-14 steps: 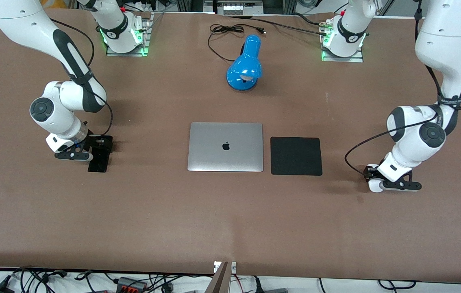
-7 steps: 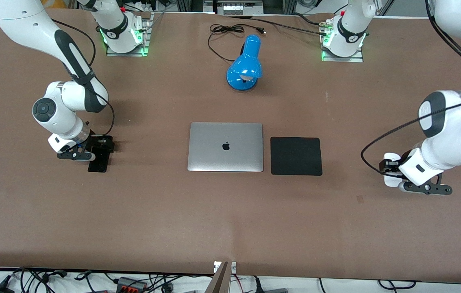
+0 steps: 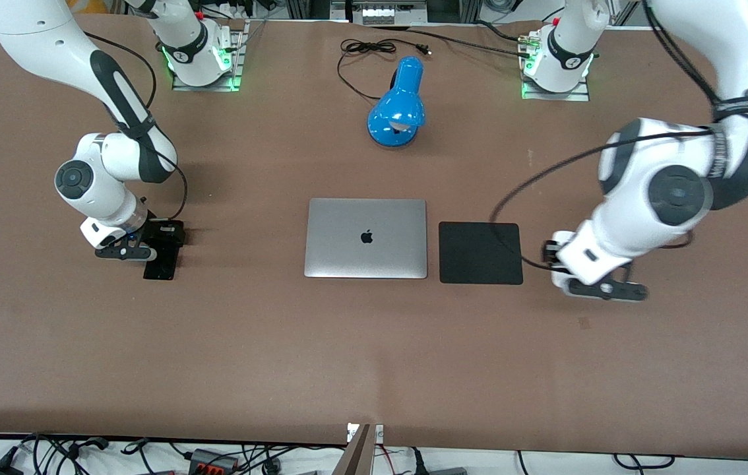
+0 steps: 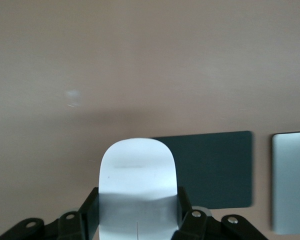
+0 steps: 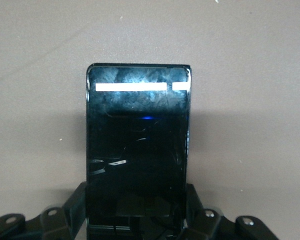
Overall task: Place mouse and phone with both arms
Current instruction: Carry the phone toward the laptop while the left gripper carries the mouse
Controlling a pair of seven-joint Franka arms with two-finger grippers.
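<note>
laptop (image 3: 365,238): silver, lid closed, lying flat mid-table
mouse pad (image 3: 480,253): black square – just beside the laptop, toward the left arm's end
lamp (image 3: 398,105): blue desk one, farther from the camera than the laptop – black cord (image 3: 367,47) attached

Mouse pad (image 3: 480,253) just beside laptop (image 3: 366,238) toward the left arm's end, seemingly apart; lamp (image 3: 398,105) farther off

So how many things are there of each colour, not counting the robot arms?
Black: 2, the slim glossy black phone in the right gripper and the flat square black mouse pad.
White: 1, the small oval white mouse in the left gripper.
Silver: 1, the closed metal laptop.
Blue: 1, the shiny blue desk lamp.
Total: 5.
</note>
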